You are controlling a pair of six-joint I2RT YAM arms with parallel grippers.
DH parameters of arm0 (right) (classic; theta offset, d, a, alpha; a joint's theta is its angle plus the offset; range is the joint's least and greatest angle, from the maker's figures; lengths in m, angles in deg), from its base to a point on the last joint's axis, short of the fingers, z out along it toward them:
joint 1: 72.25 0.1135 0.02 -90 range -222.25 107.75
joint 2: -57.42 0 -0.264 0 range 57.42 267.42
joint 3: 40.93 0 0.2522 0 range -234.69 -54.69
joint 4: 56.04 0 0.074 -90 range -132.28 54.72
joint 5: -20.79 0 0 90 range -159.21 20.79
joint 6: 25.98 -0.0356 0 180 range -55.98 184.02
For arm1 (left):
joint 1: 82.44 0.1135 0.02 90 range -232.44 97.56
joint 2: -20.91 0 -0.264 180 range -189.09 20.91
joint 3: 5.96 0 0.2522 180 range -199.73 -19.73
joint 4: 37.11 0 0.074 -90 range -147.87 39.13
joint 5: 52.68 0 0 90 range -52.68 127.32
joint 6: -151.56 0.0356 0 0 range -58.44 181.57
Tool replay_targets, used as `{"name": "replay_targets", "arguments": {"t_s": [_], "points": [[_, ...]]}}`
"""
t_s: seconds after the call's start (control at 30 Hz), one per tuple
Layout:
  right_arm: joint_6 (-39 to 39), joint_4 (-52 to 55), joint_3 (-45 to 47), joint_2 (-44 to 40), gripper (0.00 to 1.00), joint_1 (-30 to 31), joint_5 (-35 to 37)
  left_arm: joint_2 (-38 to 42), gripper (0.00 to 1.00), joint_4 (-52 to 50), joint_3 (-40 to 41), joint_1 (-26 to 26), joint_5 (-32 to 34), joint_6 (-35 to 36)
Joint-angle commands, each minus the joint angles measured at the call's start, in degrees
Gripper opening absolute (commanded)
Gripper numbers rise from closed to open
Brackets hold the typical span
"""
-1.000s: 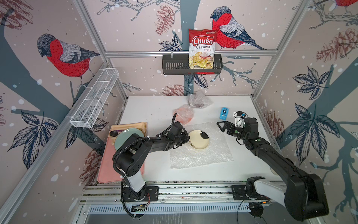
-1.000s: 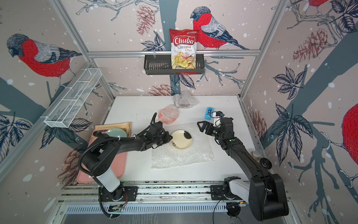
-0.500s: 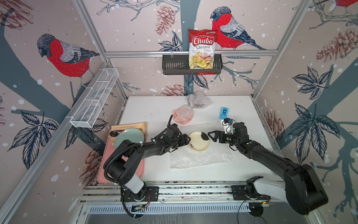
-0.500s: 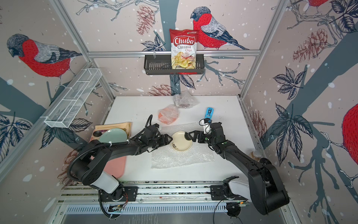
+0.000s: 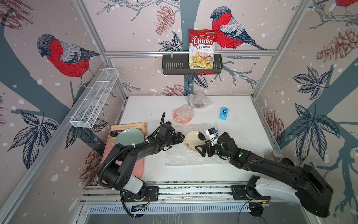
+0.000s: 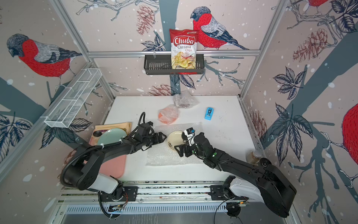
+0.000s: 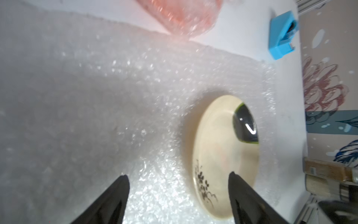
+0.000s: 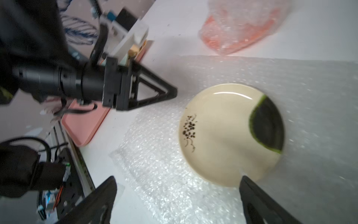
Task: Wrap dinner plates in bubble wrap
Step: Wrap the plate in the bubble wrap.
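One round cream ceramic plate with a dark patch (image 5: 193,140) lies on one flat clear bubble-wrap sheet (image 5: 184,158) mid-table, between the left gripper (image 7: 177,174) and the right gripper (image 8: 177,176), both with jaws apart and holding nothing, and of the two wrapped bundles farther back, the orange wrapped bundle (image 5: 183,116) appears in every view while the dark wrapped bundle (image 6: 183,100) appears only in both top views.

I'm counting one cream plate (image 5: 191,140), two wrapped bundles (image 5: 183,116) (image 5: 199,99), one flat bubble wrap sheet (image 5: 184,159), one green plate (image 5: 128,136), one tape dispenser (image 5: 224,113).

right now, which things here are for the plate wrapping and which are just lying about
For the job: cream plate, flat bubble wrap sheet, wrapped orange plate, wrapped dark bundle.
Lying about: pale green plate, pink tray, blue tape dispenser, cassava chips bag.
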Motion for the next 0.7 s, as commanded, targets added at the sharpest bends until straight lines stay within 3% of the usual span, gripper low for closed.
{"name": "replay_targets", "arguments": {"t_s": [0.0,0.07,0.2,0.37,0.57,0.67], "points": [[13.75,-6.64,-2.17,4.77,0.97,6.83,5.23,6.52,0.9,-7.73,-0.58,2.91,2.22,0.22],[18.28,-7.45,-5.56,11.26,0.97,11.28,5.33,10.95,0.91,-13.46,-0.8,6.33,6.65,-1.35],[31.65,-6.81,-13.9,24.87,0.93,19.08,6.05,18.9,0.92,-25.81,0.33,12.82,21.45,-5.0],[43.11,-1.42,-23.88,37.48,0.89,22.58,9.17,29.17,0.92,-28.29,5.73,20.7,18.46,-5.38],[46.6,-1.76,-28.83,45.92,0.79,23.0,13.52,36.9,0.96,-29.25,10.43,21.65,19.04,-7.12],[48.43,-1.18,-30.04,49.58,0.67,23.74,15.34,36.73,0.96,-29.66,10.7,21.74,18.9,-6.73]]}}
